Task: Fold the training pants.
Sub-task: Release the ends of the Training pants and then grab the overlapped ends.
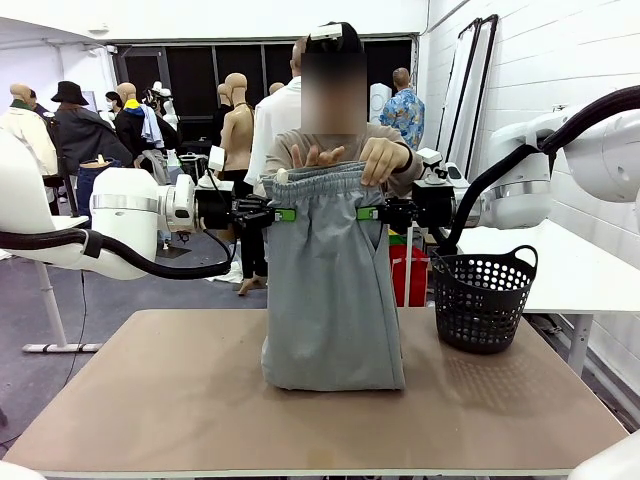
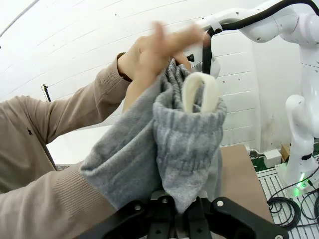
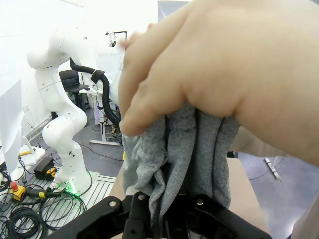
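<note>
In the front view the brown tabletop (image 1: 150,400) fills the lower frame, and the light grey training pants (image 1: 330,290) stand at its centre. Their long axis runs vertical, with the gathered waistband at the top and the bottom end resting on the tabletop. A black mesh basket (image 1: 483,300) sits on the tabletop at the right of the frame, apart from the pants. At mid-frame the left gripper (image 1: 283,214) has its jaws clamped on the waistband's left edge, and the right gripper (image 1: 368,213) has its jaws clamped on the right edge, stretching it level between them. In the left wrist view a white drawstring loop (image 2: 199,92) pokes up from the bunched cloth. Behind, the person's hand (image 1: 385,158) grips the waistband's top edge right of centre, while the other hand (image 1: 318,156) is raised with spread fingers just above it.
</note>
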Robot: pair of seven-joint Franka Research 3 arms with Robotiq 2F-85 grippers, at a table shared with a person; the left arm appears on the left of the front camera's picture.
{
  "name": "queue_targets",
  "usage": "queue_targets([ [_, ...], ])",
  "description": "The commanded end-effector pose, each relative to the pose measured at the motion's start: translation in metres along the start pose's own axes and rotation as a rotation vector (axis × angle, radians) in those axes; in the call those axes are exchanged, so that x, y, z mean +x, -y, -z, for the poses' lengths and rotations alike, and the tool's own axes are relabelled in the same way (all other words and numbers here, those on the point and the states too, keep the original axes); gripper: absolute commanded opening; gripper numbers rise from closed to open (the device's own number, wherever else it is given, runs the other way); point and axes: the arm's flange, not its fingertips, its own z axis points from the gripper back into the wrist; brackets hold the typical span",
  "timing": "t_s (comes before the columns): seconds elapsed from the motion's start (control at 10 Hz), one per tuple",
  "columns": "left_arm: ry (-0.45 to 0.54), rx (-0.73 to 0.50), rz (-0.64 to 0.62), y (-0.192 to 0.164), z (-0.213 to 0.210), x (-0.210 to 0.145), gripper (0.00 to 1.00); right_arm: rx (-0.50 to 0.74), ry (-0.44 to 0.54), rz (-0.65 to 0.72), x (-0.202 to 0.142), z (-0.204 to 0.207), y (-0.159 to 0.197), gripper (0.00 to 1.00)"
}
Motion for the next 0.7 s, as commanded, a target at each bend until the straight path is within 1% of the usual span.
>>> queue_targets([
  [0.0,0.006,-0.003,0.005,0.0016,-0.0006,0.0021,0.00,0.003,0.001,-0.005,0.0011,0.0008,-0.0007,0.00],
  [0.6,0.006,-0.003,0.005,0.0016,-0.0006,0.0021,0.00,0.003,0.001,-0.005,0.0011,0.0008,-0.0007,0.00],
])
